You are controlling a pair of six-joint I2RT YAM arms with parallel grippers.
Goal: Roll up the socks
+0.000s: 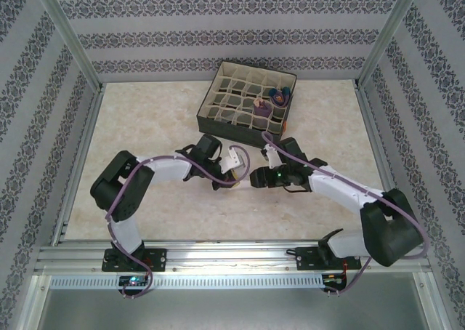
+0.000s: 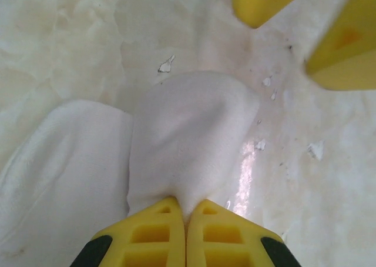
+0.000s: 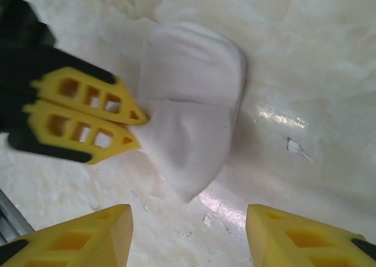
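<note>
Since the table (image 1: 145, 126) is the biggest thing here, I'll start there: pale marbled top, with patterned walls around it. At the far side sits the box (image 1: 225, 123), dark with a beige grid, and it's turned a bit askew to the table edge.

The left arm (image 1: 163, 166) and right arm (image 1: 341, 188) both reach in toward the middle, so their tips nearly meet in front of the box.

The white sock (image 3: 188, 102) is right there between them, lying on the table. From the right wrist view its long axis runs away from that camera. The rounded end is on the far side and the narrower end points back at the right fingers. It looks folded over on itself about halfway along. From the left wrist, one fold is lifted into a hump pointing straight away from the fingers, and the rest lies flat off to the left.

The left hand (image 2: 186, 214) is pressed together, pinching the sock's side edge about mid-length. The right hand (image 3: 188, 220) is spread wide with nothing in it, just short of the narrow end.

Two purple socks (image 1: 280, 95) sit bundled in cells on the box's right side.

There are also little white flecks (image 2: 166, 64) scattered on the table next to the sock.
</note>
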